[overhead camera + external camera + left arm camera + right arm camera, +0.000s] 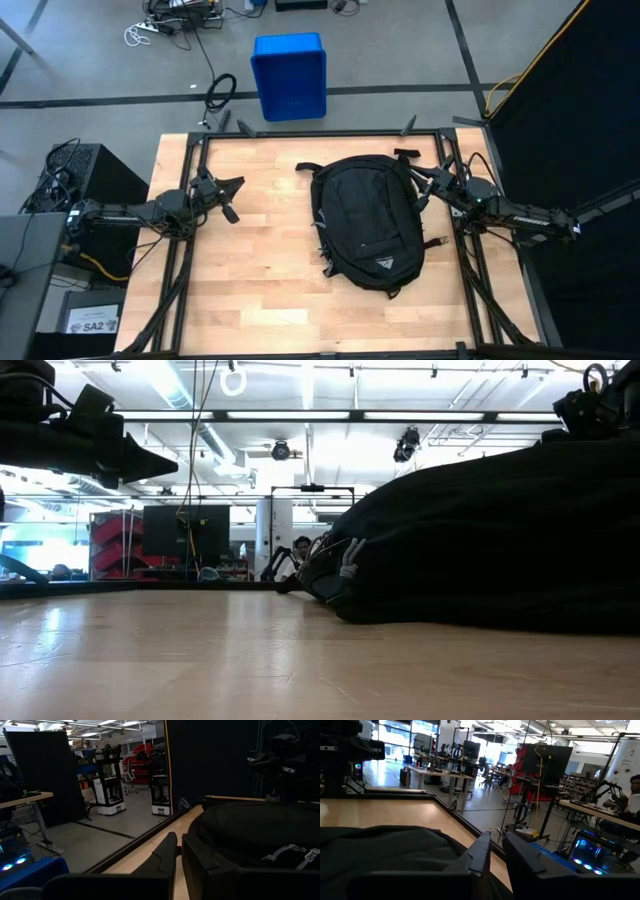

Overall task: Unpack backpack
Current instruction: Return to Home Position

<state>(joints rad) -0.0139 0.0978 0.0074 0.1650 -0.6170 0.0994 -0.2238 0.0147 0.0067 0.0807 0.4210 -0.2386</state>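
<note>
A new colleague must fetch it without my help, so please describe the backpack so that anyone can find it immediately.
Start from the wooden table under the two arms. On its right half, beside the right gripper, lies the backpack: large, black, rounded, with a small white logo. The blue bin stands on the floor beyond the table, not on it.

one thing i can read, from the high view: "sa2", dark letters on a white label (93,323) off the table's edge, on my left-arm side. the backpack (367,222) carries a small white logo (385,264), a triangle shape, no letters i can make out. nothing else legible anywhere.
</note>
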